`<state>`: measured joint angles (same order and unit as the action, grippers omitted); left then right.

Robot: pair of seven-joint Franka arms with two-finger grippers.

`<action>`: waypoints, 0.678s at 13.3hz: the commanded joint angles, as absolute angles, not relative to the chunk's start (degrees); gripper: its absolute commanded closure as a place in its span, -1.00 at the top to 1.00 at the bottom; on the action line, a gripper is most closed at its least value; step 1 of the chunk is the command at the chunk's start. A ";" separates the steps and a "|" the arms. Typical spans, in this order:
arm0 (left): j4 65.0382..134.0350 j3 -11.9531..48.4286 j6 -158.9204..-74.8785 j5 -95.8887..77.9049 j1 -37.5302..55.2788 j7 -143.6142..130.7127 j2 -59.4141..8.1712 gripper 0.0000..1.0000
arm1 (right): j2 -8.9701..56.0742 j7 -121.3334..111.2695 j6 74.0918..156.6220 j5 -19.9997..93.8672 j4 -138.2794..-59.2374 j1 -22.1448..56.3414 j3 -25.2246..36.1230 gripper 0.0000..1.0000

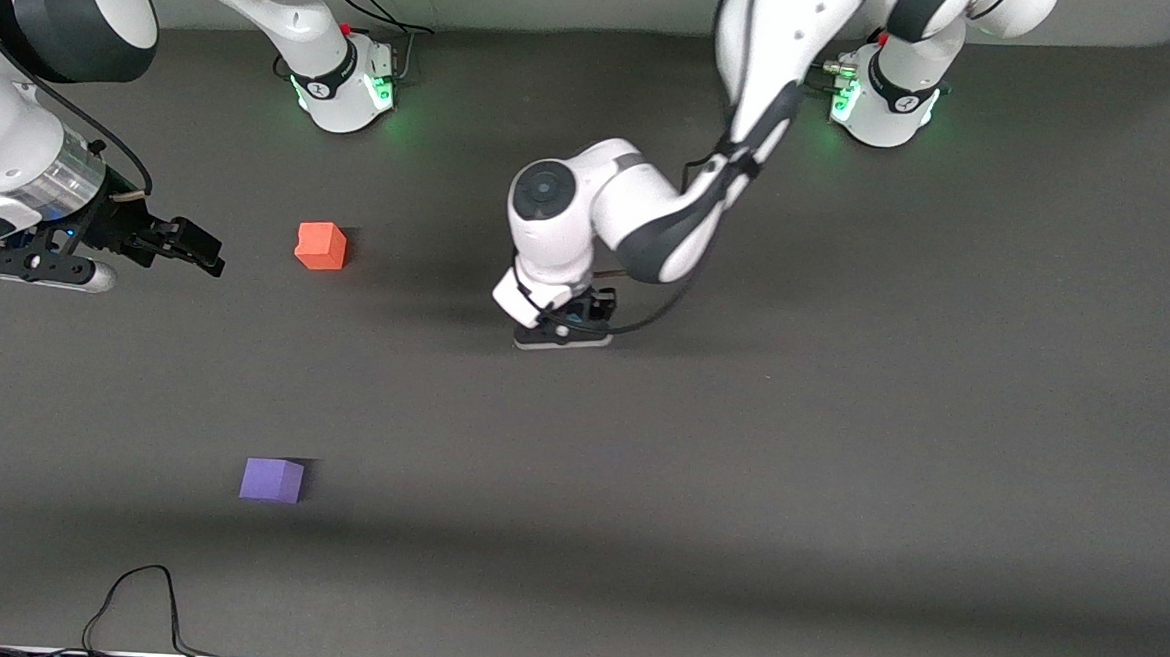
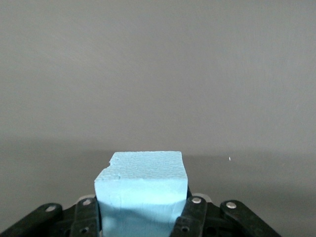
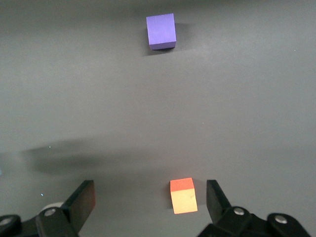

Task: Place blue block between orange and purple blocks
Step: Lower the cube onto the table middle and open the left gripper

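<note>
The pale blue block (image 2: 142, 187) sits between the jaws of my left gripper (image 2: 142, 210), which is shut on it. In the front view the left gripper (image 1: 564, 337) is low over the middle of the table and its wrist hides the block. The orange block (image 1: 320, 246) lies toward the right arm's end. The purple block (image 1: 272, 479) lies nearer the front camera than the orange one. My right gripper (image 1: 204, 248) hangs open and empty beside the orange block. The right wrist view shows its open jaws (image 3: 149, 197), the orange block (image 3: 183, 195) and the purple block (image 3: 161, 30).
The dark grey mat (image 1: 840, 432) covers the table. The two arm bases (image 1: 342, 85) (image 1: 882, 104) stand at its edge farthest from the front camera. A black cable (image 1: 140, 601) loops at the edge nearest the front camera.
</note>
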<state>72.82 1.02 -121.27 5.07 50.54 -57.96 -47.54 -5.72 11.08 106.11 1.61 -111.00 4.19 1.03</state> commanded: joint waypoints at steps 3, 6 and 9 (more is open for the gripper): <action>69.78 -0.53 -126.55 6.86 52.03 -58.97 -53.96 -0.21 | -6.06 9.84 107.67 1.85 -112.24 4.48 1.41 1.00; 69.79 -0.62 -127.26 6.86 51.68 -58.97 -54.75 -0.18 | -6.06 9.84 107.67 1.85 -112.24 4.48 1.41 1.00; 70.05 -0.70 -127.35 6.94 51.68 -58.71 -55.11 0.96 | -5.89 9.84 107.67 1.85 -112.15 4.48 1.41 1.00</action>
